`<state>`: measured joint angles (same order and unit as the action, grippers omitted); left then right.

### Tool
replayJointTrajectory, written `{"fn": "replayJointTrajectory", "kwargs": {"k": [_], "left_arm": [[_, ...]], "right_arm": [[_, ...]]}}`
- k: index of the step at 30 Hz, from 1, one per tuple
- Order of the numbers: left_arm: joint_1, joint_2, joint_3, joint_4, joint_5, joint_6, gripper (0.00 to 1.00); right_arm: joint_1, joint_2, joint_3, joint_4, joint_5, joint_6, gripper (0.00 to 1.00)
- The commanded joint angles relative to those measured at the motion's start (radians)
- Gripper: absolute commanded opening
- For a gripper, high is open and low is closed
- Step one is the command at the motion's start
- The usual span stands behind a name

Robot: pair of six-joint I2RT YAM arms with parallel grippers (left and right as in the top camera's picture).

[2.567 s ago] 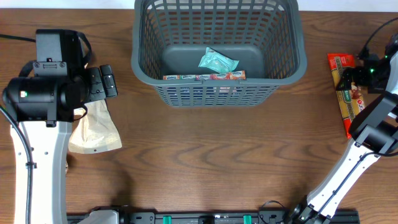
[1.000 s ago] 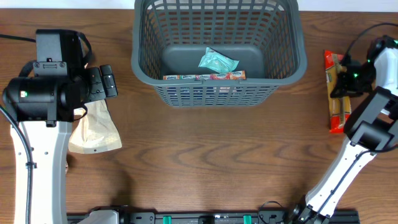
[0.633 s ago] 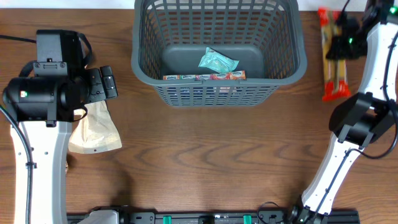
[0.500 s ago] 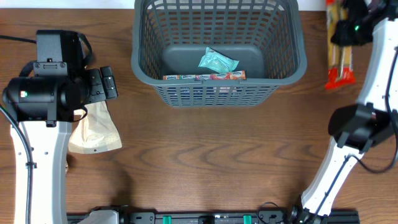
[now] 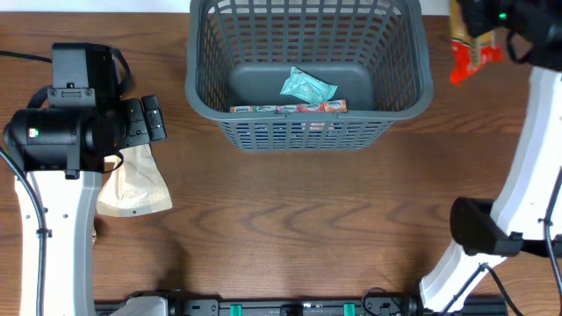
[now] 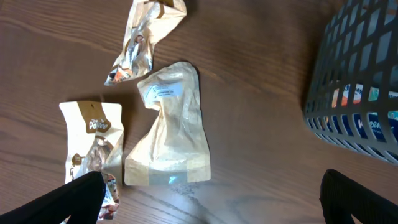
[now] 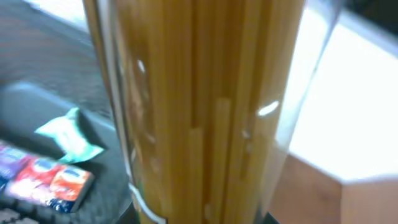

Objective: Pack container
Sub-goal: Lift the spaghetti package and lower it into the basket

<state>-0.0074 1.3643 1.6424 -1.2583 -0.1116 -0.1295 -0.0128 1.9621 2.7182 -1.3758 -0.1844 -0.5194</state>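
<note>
**A:** Just off the basket's (image 5: 303, 133) right rim, near its far corner, what has your right gripper (image 5: 488, 21) got?

**B:** It is clenched on a spaghetti packet (image 5: 466, 58), which you hold clear of the table (image 5: 307, 228). Seen from overhead, the packet's red end points back towards you. In the right wrist view the clear sleeve of pasta (image 7: 199, 112) fills most of the frame, and the fingers themselves do not show.

**A:** And the basket?

**B:** It stands on the table's far side, between your two arms. A teal sachet (image 5: 307, 86) lies near the middle of its floor. A long colourful packet (image 5: 290, 108) lies flat along the foot of the near wall. Your right wrist camera catches both of them low on its left side, past the pasta.

**A:** What about your other arm?

**B:** Your left gripper (image 5: 145, 118) hangs well to the left of the basket, released, with the jaws wide apart and nothing between them. A tan pouch (image 6: 168, 130) lies flat on the table below it. A brown snack bag (image 6: 93, 149) sits just beside the pouch, on the side away from the basket. A crumpled wrapper (image 6: 146, 37) lies near the pouch's narrow end. All three are well apart from the basket.
</note>
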Motion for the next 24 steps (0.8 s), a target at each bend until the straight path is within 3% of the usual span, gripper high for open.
{"fn": "replayJointTrajectory", "kwargs": {"k": [1, 8, 15, 24], "left_arm": [[0.004, -0.001, -0.002, -0.014, -0.004, 0.014, 1.0], [0.004, -0.001, -0.002, -0.023, -0.004, 0.014, 1.0], [0.004, -0.001, -0.002, -0.024, -0.004, 0.014, 1.0], [0.004, -0.001, -0.002, -0.024, -0.004, 0.014, 1.0]], "right_arm": [[0.106, -0.027, 0.023, -0.004, -0.15, -0.268, 0.01], [0.288, 0.026, 0.016, -0.057, -0.266, -0.57, 0.01], [0.373, 0.168, 0.016, -0.095, -0.261, -0.717, 0.01], [0.353, 0.417, 0.016, -0.195, -0.237, -0.722, 0.01]]}}
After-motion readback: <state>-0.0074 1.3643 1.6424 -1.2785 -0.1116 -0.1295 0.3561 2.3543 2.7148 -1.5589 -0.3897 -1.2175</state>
